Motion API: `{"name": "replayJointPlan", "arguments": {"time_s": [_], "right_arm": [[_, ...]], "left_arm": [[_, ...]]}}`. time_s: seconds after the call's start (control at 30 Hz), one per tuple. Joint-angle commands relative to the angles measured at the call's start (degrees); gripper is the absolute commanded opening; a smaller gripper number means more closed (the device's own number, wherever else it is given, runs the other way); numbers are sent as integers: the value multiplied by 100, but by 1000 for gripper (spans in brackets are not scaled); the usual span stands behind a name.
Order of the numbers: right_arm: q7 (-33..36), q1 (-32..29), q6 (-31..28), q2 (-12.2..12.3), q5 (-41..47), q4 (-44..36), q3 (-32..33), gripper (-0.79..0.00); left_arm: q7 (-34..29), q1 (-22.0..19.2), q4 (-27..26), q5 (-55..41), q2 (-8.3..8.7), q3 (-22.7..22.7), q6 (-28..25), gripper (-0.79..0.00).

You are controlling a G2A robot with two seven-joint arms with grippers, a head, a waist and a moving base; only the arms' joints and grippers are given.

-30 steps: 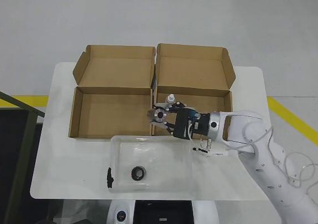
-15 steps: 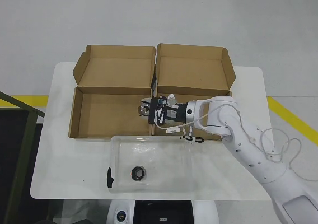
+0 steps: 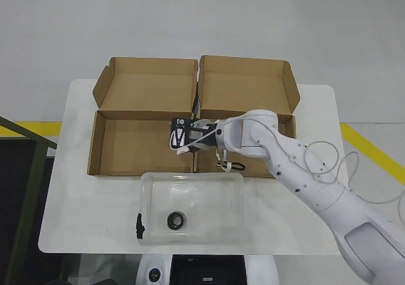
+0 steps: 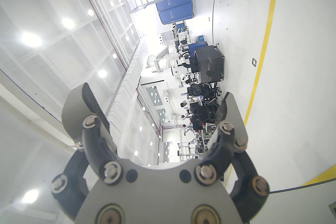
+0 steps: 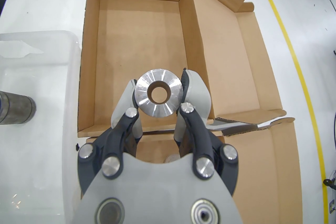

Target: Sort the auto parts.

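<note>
My right gripper hangs over the right end of the left cardboard box, shut on a silver metal ring with a round hole. In the right wrist view the right gripper clamps the ring by its sides above the box's bare floor. The right cardboard box lies under the arm, with a small pale part in it below the wrist. A black ring rests in the clear plastic bin. My left gripper stands open, holding nothing, with the hall behind it.
Both boxes have their lids folded back towards the table's far edge. The clear bin touches the boxes' near sides; a dark metal cylinder sits in it. A small black piece lies at the bin's left end. White table surface surrounds the boxes.
My right gripper has carried the silver ring leftwards, from above the right box to above the left box's right end. The arm has swung in over the right box.
</note>
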Motion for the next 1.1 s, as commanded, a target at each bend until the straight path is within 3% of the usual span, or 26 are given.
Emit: {"name": "replayJointPlan", "arguments": {"time_s": [0.0, 0.67, 1.07], "right_arm": [[34, 95, 11, -68, 16, 155, -102, -785], [280, 861, 158, -845, -107, 1711, -922, -776], [280, 1023, 172, -1204, -320, 2362, -1155, -631]], "left_arm": [[0, 0, 0, 0, 0, 0, 0, 0], [0, 0, 0, 0, 0, 0, 0, 0], [0, 0, 0, 0, 0, 0, 0, 0]]}}
